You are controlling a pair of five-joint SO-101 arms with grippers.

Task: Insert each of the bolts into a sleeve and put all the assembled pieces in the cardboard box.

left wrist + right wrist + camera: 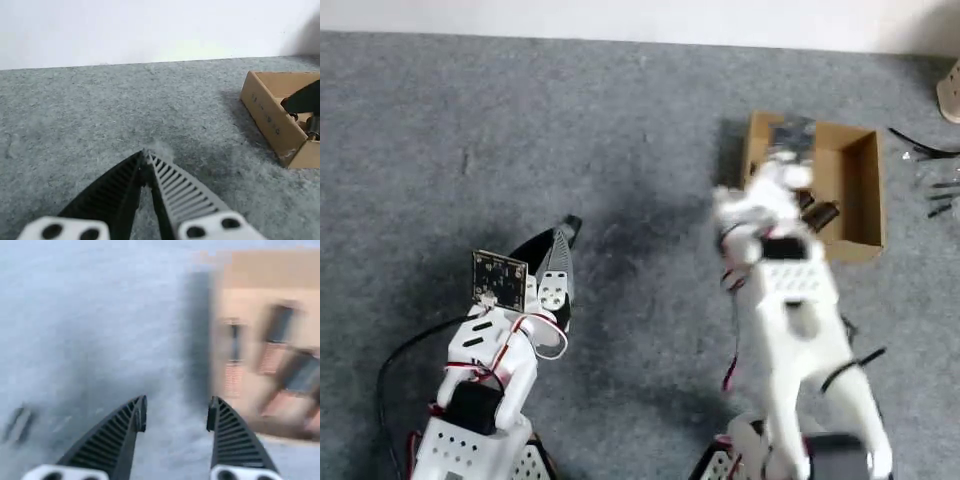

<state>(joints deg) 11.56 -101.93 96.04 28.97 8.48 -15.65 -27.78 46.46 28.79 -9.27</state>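
The box (860, 248) sits open-topped on the carpet (650, 150), and the blurred right wrist view shows several dark pieces (272, 347) lying on its floor; whether each is a bolt inside a sleeve cannot be told. From the high view one brownish piece (820, 213) lies near the middle of the box, and the left wrist view catches another (315, 127) against the box's (267, 117) near wall. The right arm (790, 290) stretches over the box's corner. The right gripper (177, 412) hangs just outside the box (260, 275), beside one of its walls, with its fingers partly open and only carpet between them. The left gripper (570, 226) is well apart from the box, low over the carpet; its fingers are pressed together at the tips with nothing in them (146, 156). On the side of the box away from the left gripper, thin black strips (930, 190) lie loose on the carpet, near the box but not touching it.
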